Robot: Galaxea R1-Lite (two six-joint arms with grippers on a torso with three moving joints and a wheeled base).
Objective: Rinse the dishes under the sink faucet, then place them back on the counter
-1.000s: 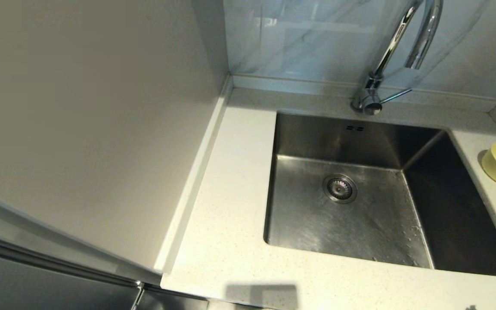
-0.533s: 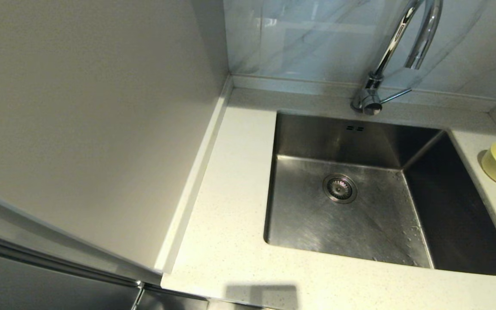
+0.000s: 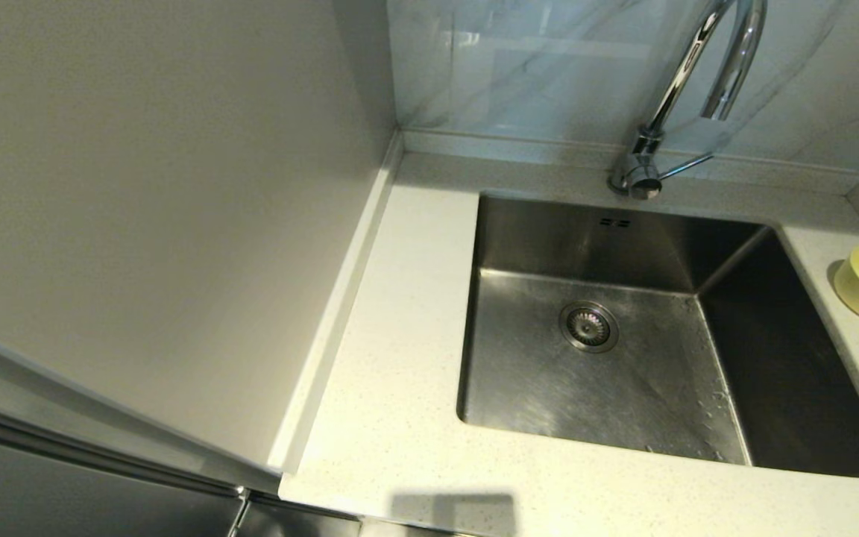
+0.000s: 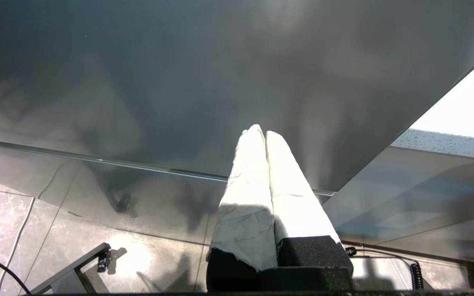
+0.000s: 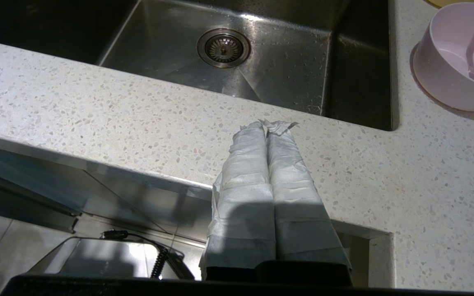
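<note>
Right gripper (image 5: 266,128) closed, empty, at counter (image 5: 97,115) front edge; left gripper (image 4: 260,132) closed.

Light was warm and fairly bright over the counter (image 3: 400,418), while the right side of the sink (image 3: 787,358) lay in deep shadow. The faucet (image 3: 698,67) carried sharp glints. Straight edges bowed toward the head view's borders. In the left wrist view, the countertop was glaringly overexposed.
</note>
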